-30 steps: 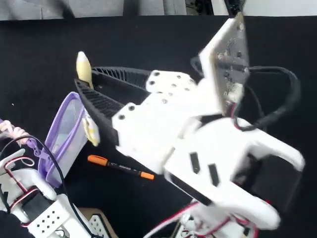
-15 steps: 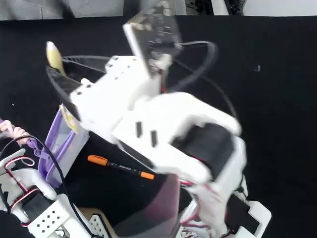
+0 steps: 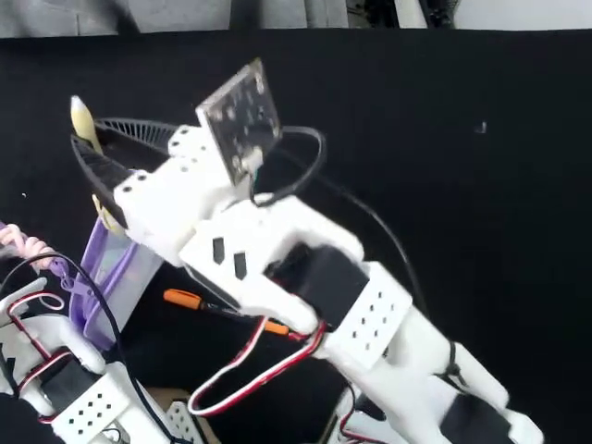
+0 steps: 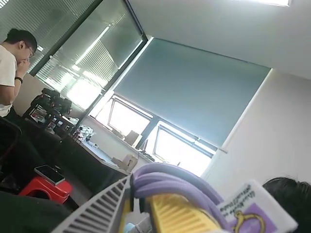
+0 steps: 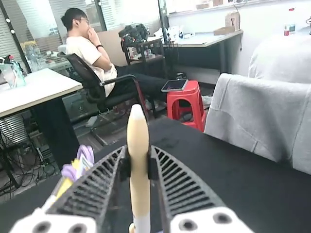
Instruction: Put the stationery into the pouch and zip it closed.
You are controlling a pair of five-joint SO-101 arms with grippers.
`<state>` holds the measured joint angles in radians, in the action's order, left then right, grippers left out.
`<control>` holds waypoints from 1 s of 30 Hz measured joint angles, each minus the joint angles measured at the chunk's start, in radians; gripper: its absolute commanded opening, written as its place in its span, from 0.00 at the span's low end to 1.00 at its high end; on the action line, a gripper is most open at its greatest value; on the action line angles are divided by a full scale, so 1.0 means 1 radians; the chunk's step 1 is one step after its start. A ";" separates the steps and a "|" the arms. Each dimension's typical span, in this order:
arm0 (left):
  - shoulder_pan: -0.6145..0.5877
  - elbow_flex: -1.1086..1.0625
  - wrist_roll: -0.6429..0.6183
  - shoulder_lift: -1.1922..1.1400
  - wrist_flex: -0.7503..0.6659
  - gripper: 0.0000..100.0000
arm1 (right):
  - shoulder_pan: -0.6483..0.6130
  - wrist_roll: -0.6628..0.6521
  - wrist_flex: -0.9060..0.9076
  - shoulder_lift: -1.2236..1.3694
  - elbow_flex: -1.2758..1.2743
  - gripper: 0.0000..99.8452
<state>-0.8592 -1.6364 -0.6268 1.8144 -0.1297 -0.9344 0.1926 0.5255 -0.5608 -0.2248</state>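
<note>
at ten o'clock over the worktop (image 3: 499, 213), the right hand (image 5: 137, 154), clamped on a cream pen (image 5: 137, 128), hangs just above the purple pouch (image 3: 113, 266), whose rim the left hand (image 4: 138, 213) pinches; judged best to tilt the pen tip-down into the mouth before releasing; pouch's far end hidden by the arm (image 3: 305, 277), orange marker (image 3: 183, 298) half covered.

Two white plastic arms (image 3: 277, 250): black ribbed fingers (image 5: 97, 187), round screw holes (image 5: 41, 226), black motors (image 3: 319, 282), perforated brackets (image 3: 375, 319), red, white and black cables (image 3: 245, 375), bare circuit board (image 3: 239, 116)
</note>
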 measured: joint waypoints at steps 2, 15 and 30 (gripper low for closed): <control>0.000 0.000 0.000 0.000 0.000 0.03 | -0.005 0.000 -0.038 -0.044 -0.097 0.01; 0.000 0.000 0.000 0.000 0.000 0.03 | -0.190 0.000 -0.071 -0.212 -0.354 0.02; 0.000 0.000 0.000 0.000 0.000 0.03 | -0.199 -0.107 -0.293 -0.394 -0.615 0.40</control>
<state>-0.8592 -1.6364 -0.6268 1.8144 -0.1297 -1.1339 0.0852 0.2325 -0.9551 -0.8401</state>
